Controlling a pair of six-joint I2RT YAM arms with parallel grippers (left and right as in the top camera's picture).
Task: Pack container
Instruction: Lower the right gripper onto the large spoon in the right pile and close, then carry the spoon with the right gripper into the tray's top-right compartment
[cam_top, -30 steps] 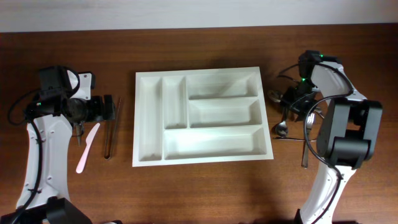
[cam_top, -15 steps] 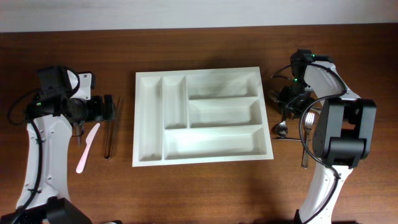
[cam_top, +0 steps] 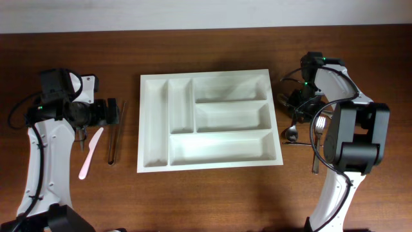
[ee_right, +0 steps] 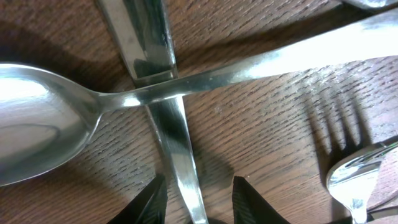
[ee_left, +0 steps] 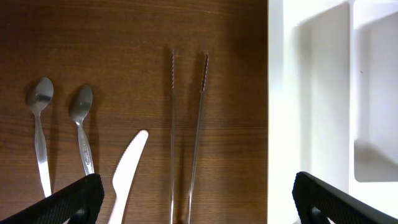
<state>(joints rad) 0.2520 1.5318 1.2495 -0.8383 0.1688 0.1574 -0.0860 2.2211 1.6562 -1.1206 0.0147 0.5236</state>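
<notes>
The container, a white five-compartment tray (cam_top: 145, 122), lies empty mid-table; its left rim shows in the left wrist view (ee_left: 277, 93). My left gripper (cam_top: 114, 113) is wide open and empty above slim metal chopsticks (ee_left: 186, 124), next to a white plastic knife (ee_left: 127, 174) and two small spoons (ee_left: 38, 124). My right gripper (cam_top: 297, 106) is low over a metal cutlery pile right of the tray. In the right wrist view its fingers (ee_right: 199, 199) straddle a flat metal handle (ee_right: 168, 124) with a gap on each side. A large spoon (ee_right: 43, 124) lies across that handle.
A fork (cam_top: 317, 145) lies right of the pile; its head shows in the right wrist view (ee_right: 357, 174). The knife (cam_top: 90, 151) and chopsticks (cam_top: 114, 138) lie left of the tray. The table's far edge meets a pale wall.
The right arm shifted slightly left and settled over the cutlery pile in the first half second, then held still. The left arm and the utensils have not moved.
</notes>
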